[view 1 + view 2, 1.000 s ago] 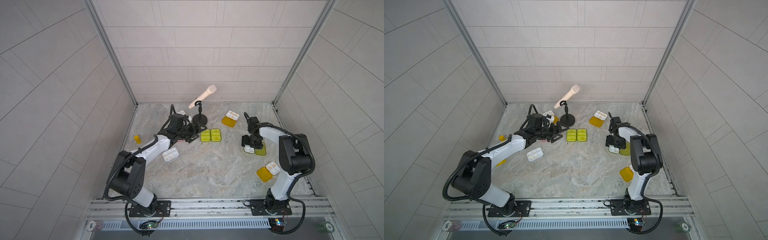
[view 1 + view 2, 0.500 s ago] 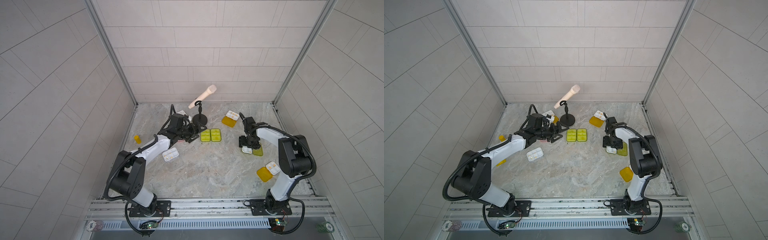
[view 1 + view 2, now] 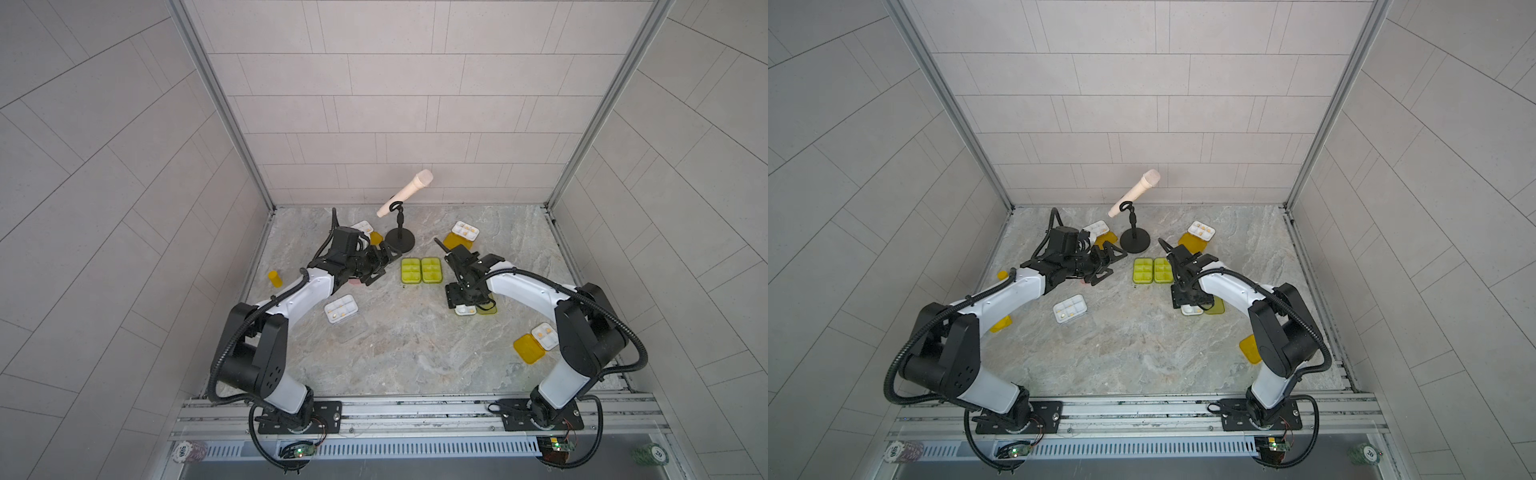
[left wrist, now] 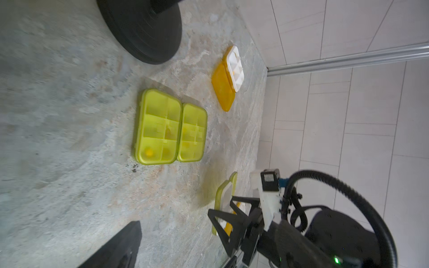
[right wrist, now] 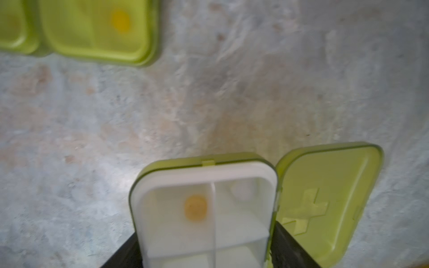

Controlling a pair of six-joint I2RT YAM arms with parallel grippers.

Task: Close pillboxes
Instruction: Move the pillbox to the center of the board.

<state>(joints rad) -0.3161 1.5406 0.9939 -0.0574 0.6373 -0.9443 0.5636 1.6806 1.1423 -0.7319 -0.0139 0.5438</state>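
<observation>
Right gripper (image 3: 460,298) clamps the white tray of the open lime pillbox (image 5: 209,232). Its lid (image 5: 325,204) is swung open on the counter (image 3: 415,353), near the closed lime pair (image 3: 420,270). Left gripper (image 3: 381,266) has jaws wide, holding nothing, beside the mic stand base (image 3: 400,240).

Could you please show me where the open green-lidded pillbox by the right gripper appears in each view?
In a top view: open green-lidded pillbox under the right gripper.
In a top view: likewise, under that gripper.
Left wrist: seen behind that gripper.
Right wrist: close up, between its fingers.
Shared landmark: the closed lime pair, in all four.
</observation>
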